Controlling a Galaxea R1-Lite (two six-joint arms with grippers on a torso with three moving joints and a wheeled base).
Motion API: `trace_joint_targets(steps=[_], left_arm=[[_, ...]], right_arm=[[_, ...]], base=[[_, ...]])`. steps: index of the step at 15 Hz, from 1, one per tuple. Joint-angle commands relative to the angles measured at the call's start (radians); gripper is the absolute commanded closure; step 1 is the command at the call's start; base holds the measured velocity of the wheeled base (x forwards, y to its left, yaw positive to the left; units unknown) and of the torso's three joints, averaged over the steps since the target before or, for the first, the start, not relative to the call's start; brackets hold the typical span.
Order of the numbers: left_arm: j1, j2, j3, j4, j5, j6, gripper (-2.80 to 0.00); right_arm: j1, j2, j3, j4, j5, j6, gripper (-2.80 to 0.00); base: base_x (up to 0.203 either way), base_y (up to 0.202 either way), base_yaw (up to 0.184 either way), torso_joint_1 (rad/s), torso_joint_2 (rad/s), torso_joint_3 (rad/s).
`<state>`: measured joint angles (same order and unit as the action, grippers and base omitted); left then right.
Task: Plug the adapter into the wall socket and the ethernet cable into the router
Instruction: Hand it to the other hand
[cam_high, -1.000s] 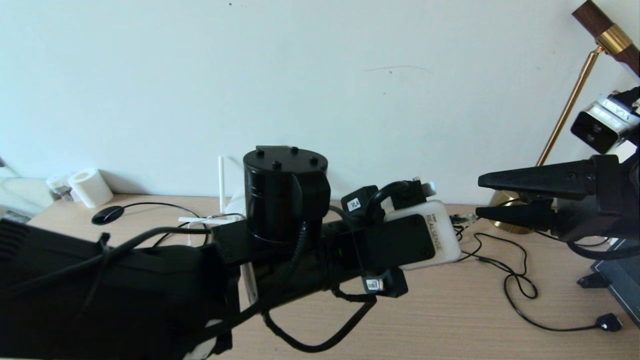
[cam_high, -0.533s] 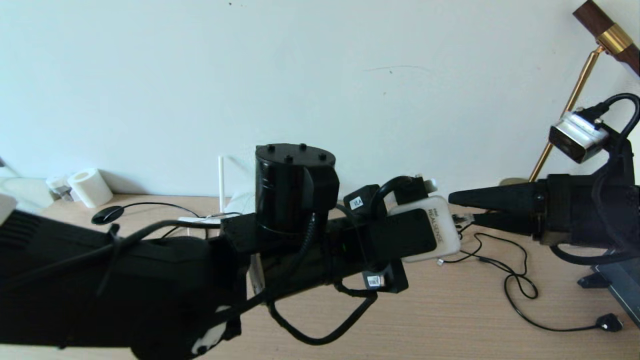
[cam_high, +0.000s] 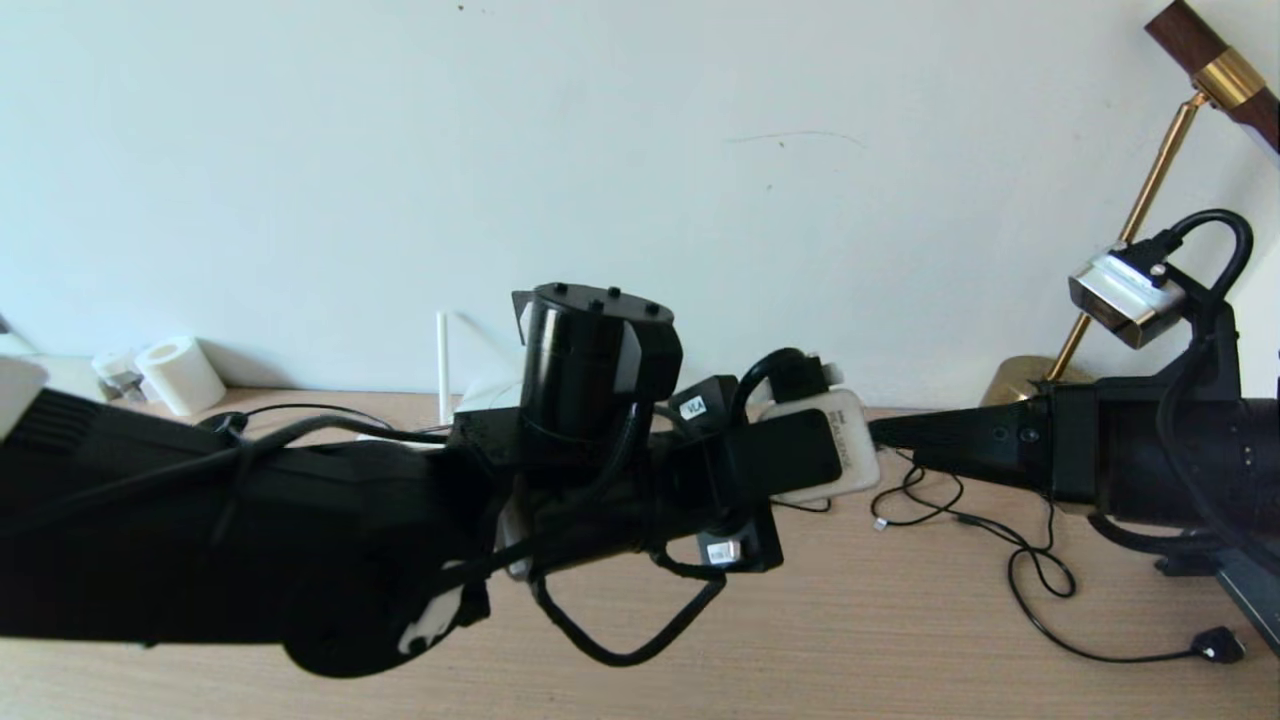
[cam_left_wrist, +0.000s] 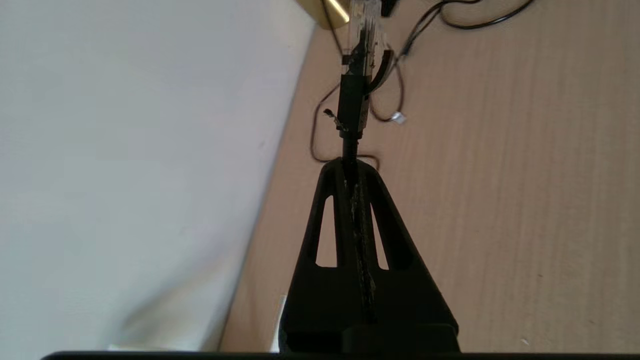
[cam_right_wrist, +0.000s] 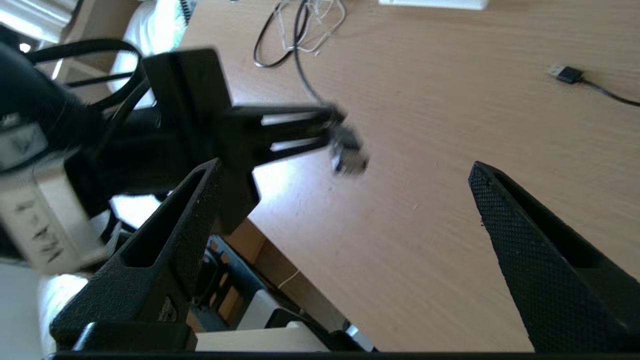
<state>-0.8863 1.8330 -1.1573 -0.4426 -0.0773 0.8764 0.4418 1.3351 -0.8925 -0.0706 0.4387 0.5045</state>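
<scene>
My left gripper is shut on the black ethernet cable. The cable's clear-tipped plug sticks out past the fingertips, above the wooden table. In the head view the left arm crosses the middle and its wrist camera hides those fingers. My right gripper is open and empty, and the blurred plug shows beyond it. Its tips point left, close to the left wrist. Of the router only one upright white antenna and part of the white body show behind the left arm. The adapter and the wall socket are out of view.
A brass lamp base stands at the back right by the wall. Thin black cables with small USB-like ends lie on the right. A white roll sits at the back left. Loose cords coil near the table's far side.
The right arm has swung left and rolled, bringing its tips close to the left wrist. The left arm has shifted slightly left and tilted, still holding the cable.
</scene>
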Motion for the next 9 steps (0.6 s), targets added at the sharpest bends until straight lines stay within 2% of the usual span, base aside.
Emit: trace_joint_targets(steps=[1, 9], left_arm=[[0.003, 0.005, -0.007, -0.002, 0.005, 0.006, 0.00], [-0.011, -0.002, 0.007, -0.027, 0.025, 0.010, 0.00]], right_arm=[[0.015, -0.011, 0.007, 0.000, 0.003, 0.006, -2.80], [0.015, 0.014, 0.001, -0.005, 0.000, 0.005, -2.80]], base=[[0.000, 0.000, 0.000, 0.000, 0.00, 0.000], [0.000, 0.000, 0.000, 0.000, 0.00, 0.000]])
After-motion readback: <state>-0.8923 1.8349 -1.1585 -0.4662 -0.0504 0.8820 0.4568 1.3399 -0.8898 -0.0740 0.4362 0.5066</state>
